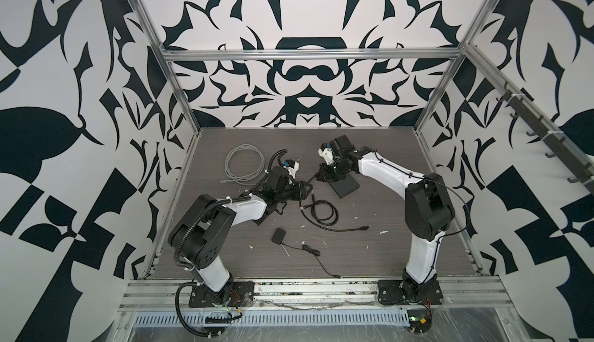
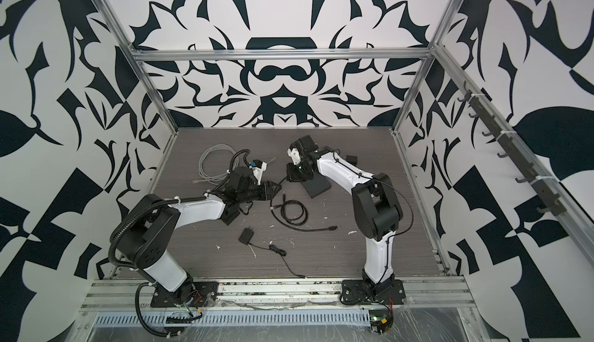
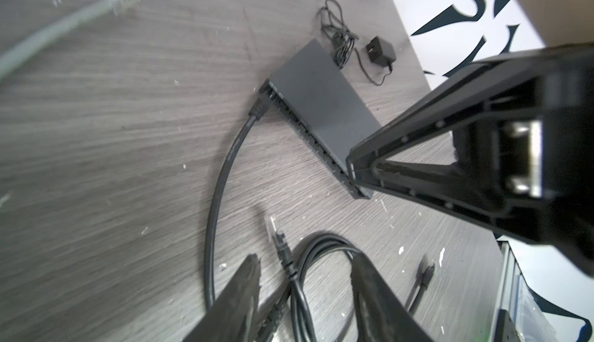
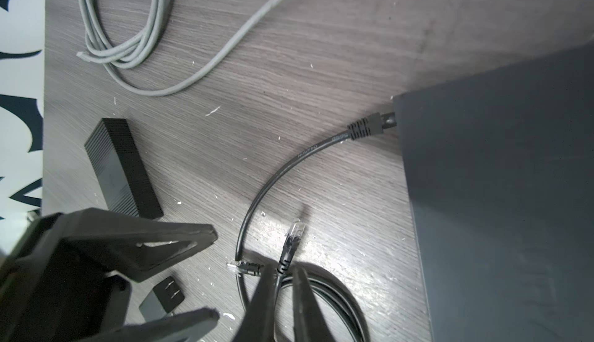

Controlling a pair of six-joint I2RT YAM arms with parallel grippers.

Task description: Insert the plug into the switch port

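Flecks (image 4: 212, 111) litter the grey wood-grain table (image 1: 369, 253) between black-and-white patterned walls (image 1: 225, 93). Left gripper (image 3: 308, 260) half open, empty; right gripper (image 4: 282, 268) nearly closed, grip unclear.

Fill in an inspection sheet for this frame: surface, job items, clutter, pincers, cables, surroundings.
Surface: grey wood-grain tabletop, scattered white flecks.
Job's things: dark switch lies flat; a black plug sits in a port at its end.
Clutter: power adapter with thin lead; second adapter with tangled lead; black ribbed block.
Grippers: left pincer open, empty; right pincer almost closed, nothing visibly gripped.
Cables: grey cable coiled, unplugged; black coil with a loose plug.
Surroundings: black-and-white patterned walls, aluminium frame.
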